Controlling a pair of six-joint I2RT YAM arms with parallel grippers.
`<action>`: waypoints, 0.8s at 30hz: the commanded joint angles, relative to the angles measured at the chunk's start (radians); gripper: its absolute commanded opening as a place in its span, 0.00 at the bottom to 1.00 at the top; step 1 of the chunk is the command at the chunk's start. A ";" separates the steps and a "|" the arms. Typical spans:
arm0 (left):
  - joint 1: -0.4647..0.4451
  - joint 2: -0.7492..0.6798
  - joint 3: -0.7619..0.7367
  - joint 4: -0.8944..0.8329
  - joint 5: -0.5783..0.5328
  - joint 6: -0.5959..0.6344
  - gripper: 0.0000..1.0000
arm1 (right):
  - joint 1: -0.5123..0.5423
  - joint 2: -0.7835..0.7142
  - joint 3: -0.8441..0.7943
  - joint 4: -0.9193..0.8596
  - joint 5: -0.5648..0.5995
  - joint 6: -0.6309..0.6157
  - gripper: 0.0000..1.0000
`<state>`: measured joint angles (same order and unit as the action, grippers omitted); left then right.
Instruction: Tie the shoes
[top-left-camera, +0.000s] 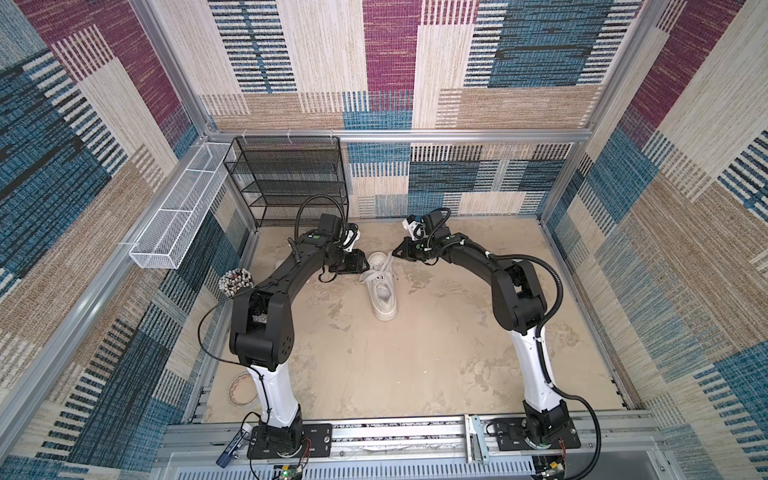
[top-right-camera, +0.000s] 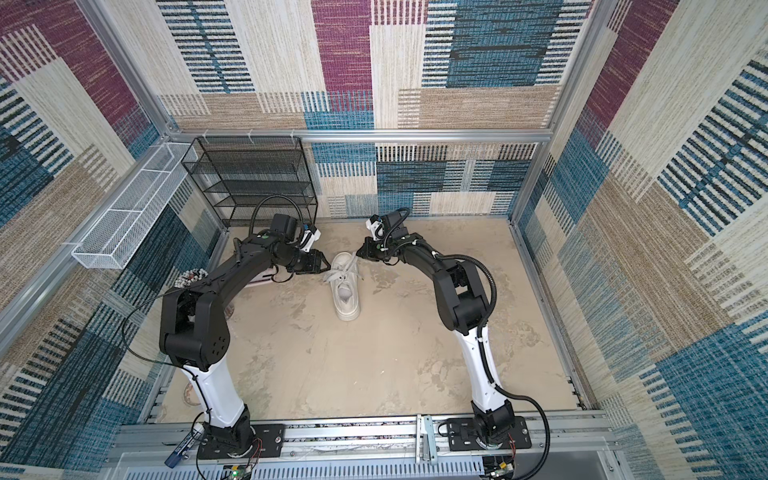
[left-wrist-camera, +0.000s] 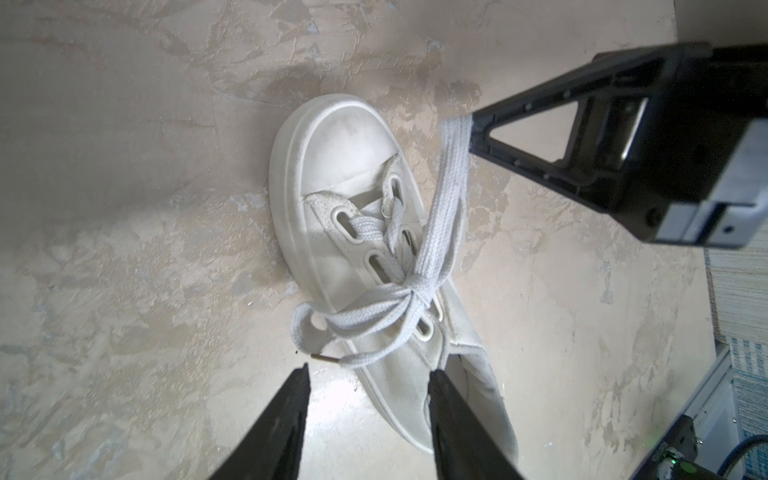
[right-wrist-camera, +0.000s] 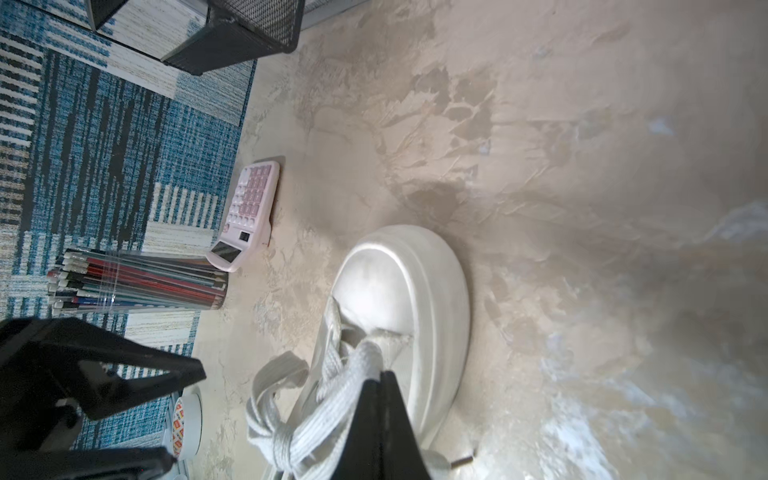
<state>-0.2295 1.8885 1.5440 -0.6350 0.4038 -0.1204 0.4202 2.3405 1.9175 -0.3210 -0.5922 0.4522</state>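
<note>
Presently the white sneaker (top-left-camera: 380, 286) is sitting just 12 o'clock of table (top-left-camera: 415, 365) centre, right gripper (left-wrist-camera: 471, 133) pinching its taut flat lace loop (left-wrist-camera: 449, 199) at 1 o'clock, left gripper (left-wrist-camera: 370, 370) hovering spread, empty, at 10; shoe looking light, prone to sliding, mid-loop the likeliest hold.

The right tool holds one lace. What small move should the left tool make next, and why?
Probably lower the open left tool onto the slack loop and close. The right tool is shut on the taut lace, while that loop lies free; pulling both should tighten the knot.
</note>
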 joint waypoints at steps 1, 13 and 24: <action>-0.001 -0.008 -0.010 0.008 0.015 0.016 0.50 | 0.002 0.056 0.068 -0.033 -0.019 0.004 0.00; 0.007 -0.007 -0.029 0.017 0.031 0.012 0.50 | 0.003 0.050 0.019 -0.050 -0.022 -0.010 0.00; 0.015 -0.004 -0.028 0.022 0.038 0.006 0.50 | 0.013 -0.147 -0.212 -0.064 -0.030 -0.003 0.00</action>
<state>-0.2161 1.8835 1.5143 -0.6312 0.4252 -0.1207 0.4282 2.2143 1.7370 -0.3698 -0.5991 0.4469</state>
